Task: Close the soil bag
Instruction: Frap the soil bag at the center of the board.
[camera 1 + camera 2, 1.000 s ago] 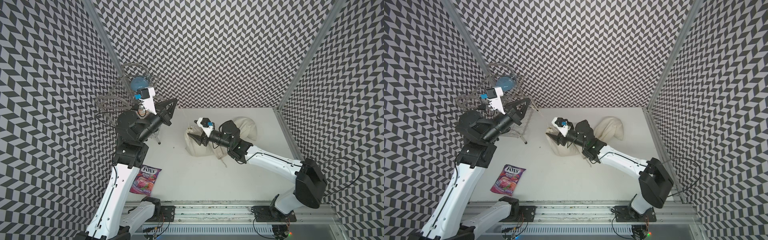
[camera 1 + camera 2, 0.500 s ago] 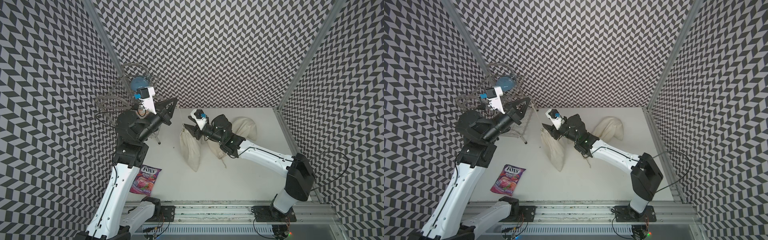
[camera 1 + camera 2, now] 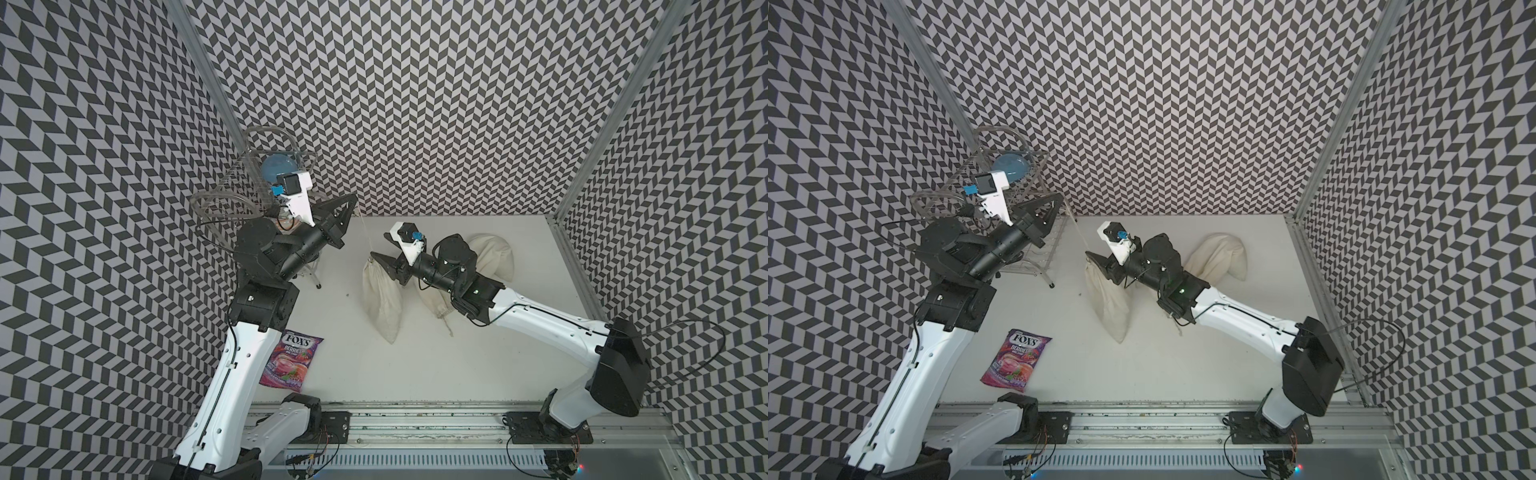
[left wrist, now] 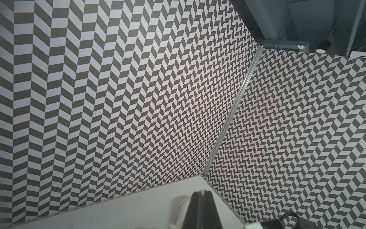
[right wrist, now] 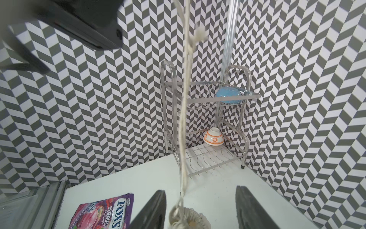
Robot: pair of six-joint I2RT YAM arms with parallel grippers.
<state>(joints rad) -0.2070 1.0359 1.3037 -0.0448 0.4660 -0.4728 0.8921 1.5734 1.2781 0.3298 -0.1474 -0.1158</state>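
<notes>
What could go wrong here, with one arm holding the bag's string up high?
1. The thin drawstring is pinched only at the left gripper's tip; it might slip out, leaving the soil bag loose.
2. The right gripper's jaws stand open either side of the cinched neck, not gripping, so the bag could swing or slump.
3. The left gripper is raised close to the dish rack; pulling further might knock it.

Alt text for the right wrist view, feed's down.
A taut drawstring runs up from the gathered soil bag, which sits between the open jaws of the right gripper. Behind: a wire rack and a candy packet.
</notes>
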